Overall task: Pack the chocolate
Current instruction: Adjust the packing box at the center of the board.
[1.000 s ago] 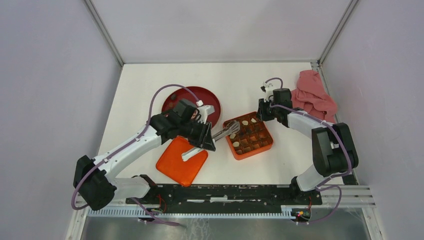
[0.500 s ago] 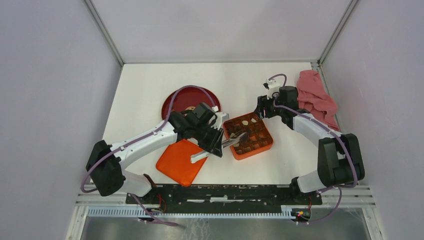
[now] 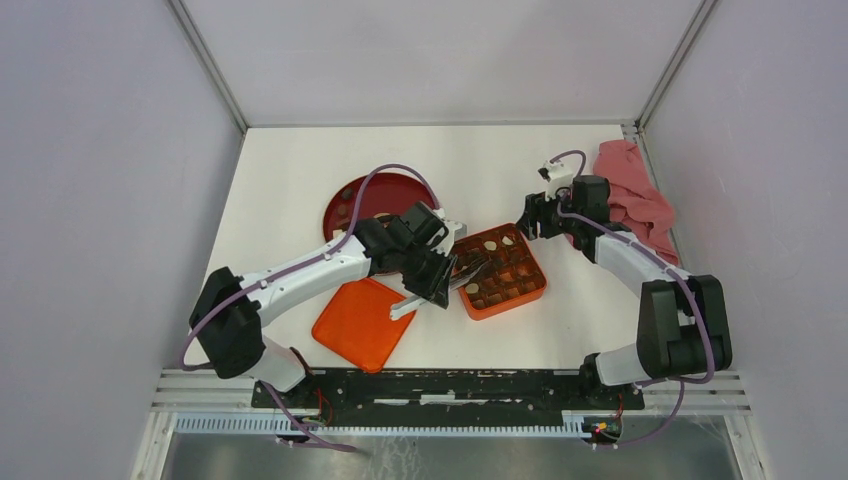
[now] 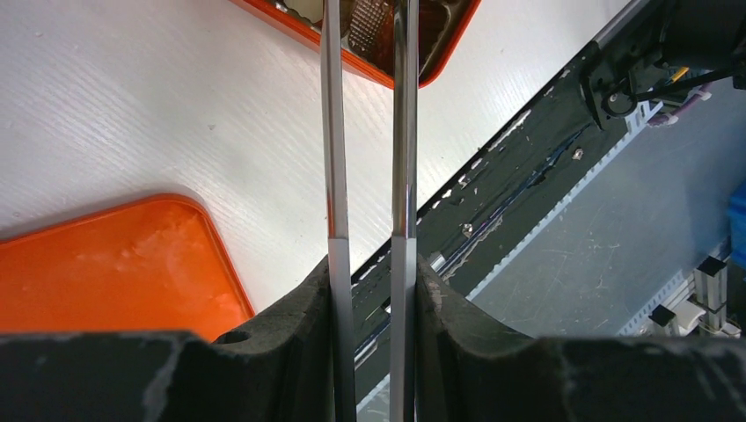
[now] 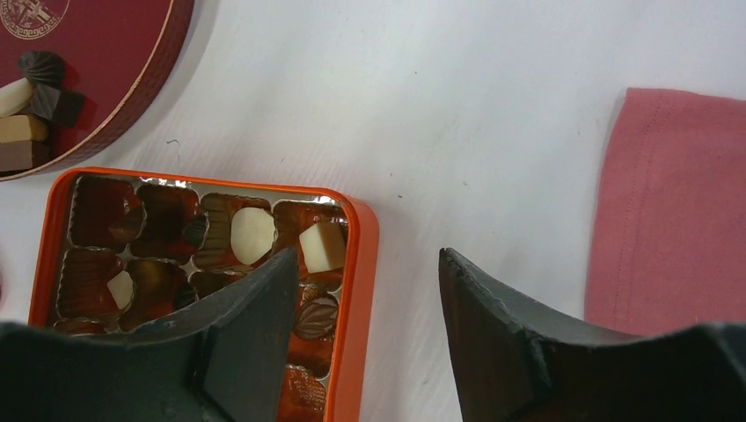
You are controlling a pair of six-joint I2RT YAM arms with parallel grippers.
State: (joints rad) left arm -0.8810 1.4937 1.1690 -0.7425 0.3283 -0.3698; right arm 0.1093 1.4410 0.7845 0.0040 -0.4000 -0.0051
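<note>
Right jaws opened wide since before, empty, chocolate (image 5: 252,234) in box (image 5: 362,237) partly beneath them, left jaws clamping tongs (image 4: 403,132) over it.

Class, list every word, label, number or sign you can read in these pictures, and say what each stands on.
No text is readable.
Gold emblem on the plate: too small and cut off to read.
Box, cloth, tongs: no lettering seen.
</note>
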